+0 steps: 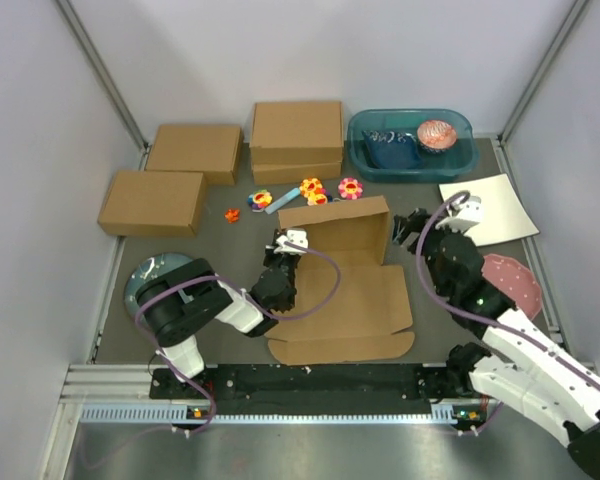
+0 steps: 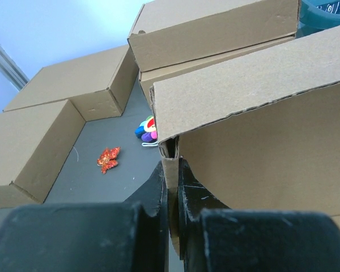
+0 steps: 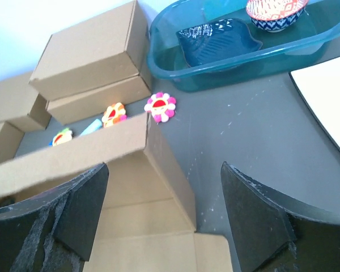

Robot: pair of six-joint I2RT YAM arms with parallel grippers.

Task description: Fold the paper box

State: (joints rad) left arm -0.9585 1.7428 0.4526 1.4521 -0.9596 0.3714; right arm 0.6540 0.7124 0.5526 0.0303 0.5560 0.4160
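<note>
The paper box [image 1: 350,290] lies partly folded mid-table, brown cardboard with its far wall [image 1: 335,222] and right side wall raised and its lid panel flat towards me. My left gripper [image 1: 285,243] is shut on the left end of the box's far wall, pinching the cardboard edge between its fingers. My right gripper [image 1: 410,228] is open and empty in the air to the right of the box.
Several ready-made brown boxes [image 1: 295,135] stand at the back left. Flower toys [image 1: 315,190] lie behind the box. A teal tub [image 1: 410,143] with a bowl is at back right, a white sheet [image 1: 492,208] and a pink plate [image 1: 510,280] on the right.
</note>
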